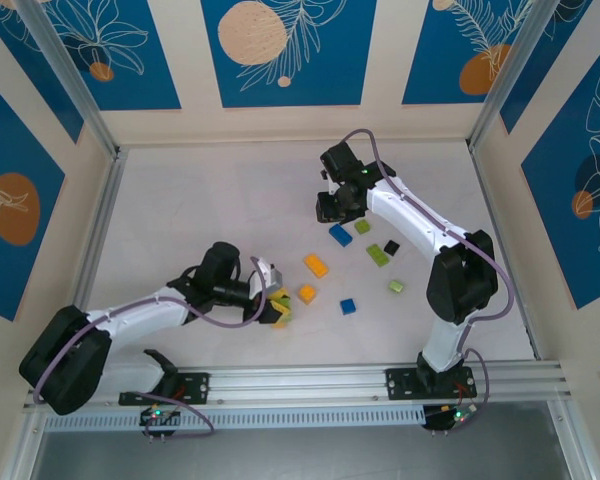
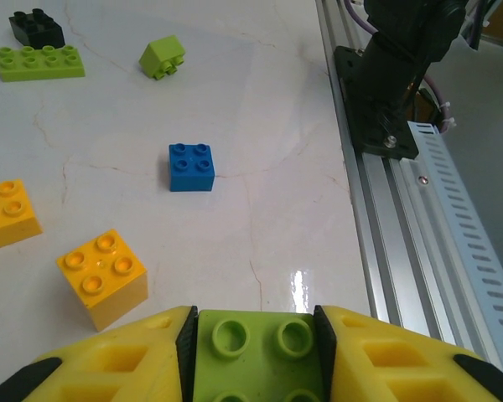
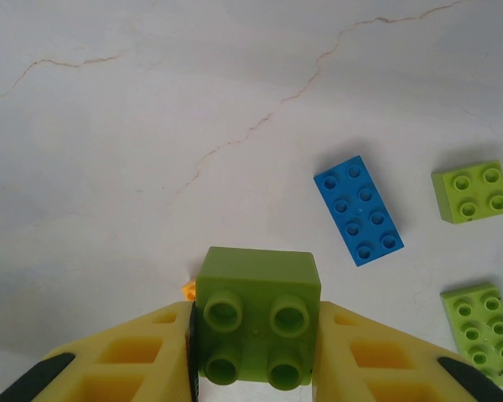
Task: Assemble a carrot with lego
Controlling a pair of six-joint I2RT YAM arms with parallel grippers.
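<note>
Left-held brick: a lime green brick (image 2: 256, 352) is clamped between the yellow fingers of the left gripper (image 1: 277, 307), well above the near middle of the table (image 1: 200, 200).
Right-held brick: a lime green two-by-two (image 3: 256, 322) is pinched in the right gripper (image 1: 332, 208) towards the far middle. It appears to be off the surface. An orange sliver (image 3: 187, 291) peeks out behind it, too small to identify.
Loose lego: the orange two-by-two (image 2: 103, 276), blue two-by-two (image 2: 191, 167), blue two-by-four (image 3: 358, 209), lime two-by-four (image 3: 482, 331) and black brick (image 2: 36, 28) lie apart from each other between the arms.
Progress: likely early, since the orange bricks lie unjoined.
Risk, joining: with both claws full, mating bricks in mid-air needs the studs squared up. A skewed press could twist a brick out of the smooth fingers.
Risk, clearance: the left gripper sits near the orange two-by-two, so a low sweep could knock it away.
Risk, order: stacking green on green first may leave the orange body awkward to attach.
</note>
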